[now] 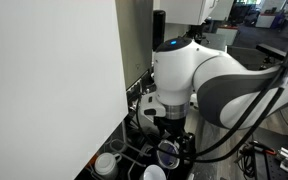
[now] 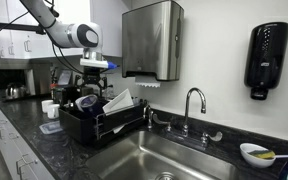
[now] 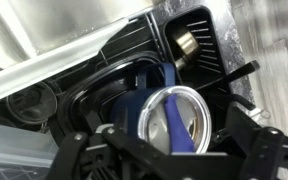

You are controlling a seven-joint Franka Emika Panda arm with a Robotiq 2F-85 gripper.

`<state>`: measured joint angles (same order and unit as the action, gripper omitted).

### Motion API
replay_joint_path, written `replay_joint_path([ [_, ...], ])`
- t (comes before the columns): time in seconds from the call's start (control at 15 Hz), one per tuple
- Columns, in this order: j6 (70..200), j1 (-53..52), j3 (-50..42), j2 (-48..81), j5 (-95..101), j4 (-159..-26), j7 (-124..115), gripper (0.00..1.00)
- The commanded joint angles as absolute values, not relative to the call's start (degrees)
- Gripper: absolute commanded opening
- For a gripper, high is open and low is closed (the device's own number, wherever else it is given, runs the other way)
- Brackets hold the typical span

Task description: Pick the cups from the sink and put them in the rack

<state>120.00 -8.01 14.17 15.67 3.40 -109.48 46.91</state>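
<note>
Blue cup (image 3: 179, 118) in the rack (image 2: 84, 125), at 5 o'clock in wrist view; gripper (image 3: 172, 148) wide open around it.
Rise straight so the jaws miss the rim; the dim view suggests it is tipped over.

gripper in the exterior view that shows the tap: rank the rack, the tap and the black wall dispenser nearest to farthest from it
1. rack: directly beneath the gripper, at the left of the picture.
2. tap: mid-picture, well to the right of the rack.
3. black wall dispenser: high on the wall, far right.
</note>
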Motion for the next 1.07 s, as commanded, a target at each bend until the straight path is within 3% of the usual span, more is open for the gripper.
replay_joint_path([
  [0.0,114.1,-7.8,13.6,12.2,2.9,-108.1,48.0,1.00],
  [1.0,103.3,-3.7,4.2,-1.0,2.4,-108.7,26.0,1.00],
])
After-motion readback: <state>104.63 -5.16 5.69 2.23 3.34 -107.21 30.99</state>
